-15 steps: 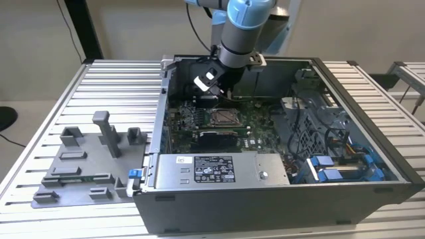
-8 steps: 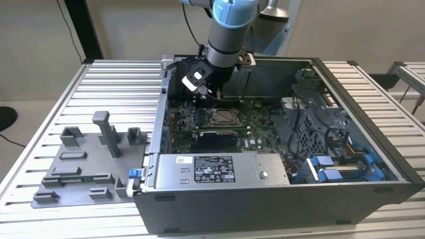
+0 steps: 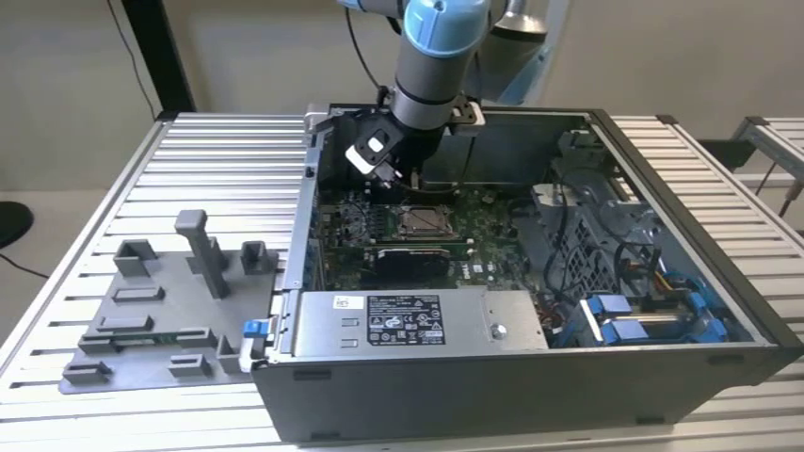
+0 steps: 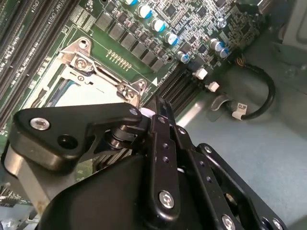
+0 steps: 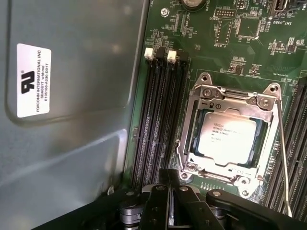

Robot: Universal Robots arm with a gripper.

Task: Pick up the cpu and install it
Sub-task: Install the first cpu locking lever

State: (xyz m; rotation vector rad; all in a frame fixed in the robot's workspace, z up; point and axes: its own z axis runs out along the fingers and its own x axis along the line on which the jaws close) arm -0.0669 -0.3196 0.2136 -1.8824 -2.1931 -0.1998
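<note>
cpu (image 5: 233, 140): small flat square chip with silver-white metal top, seated in square metal-framed socket (image 5: 206, 91) on green motherboard (image 5: 240, 52).
surface: open grey computer case (image 3: 503, 377) on ribbed aluminium table (image 3: 188, 160).
black gripper (image 5: 168, 175): just beside socket, closed tight, holding nothing.
hidden: gripper covers part of socket in second wrist view.
room: black memory slots (image 5: 158, 120) flank socket.

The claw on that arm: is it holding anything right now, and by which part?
Nothing seems to be held. The cpu lies flat in the motherboard socket, and the claw hangs near it without touching it.
</note>
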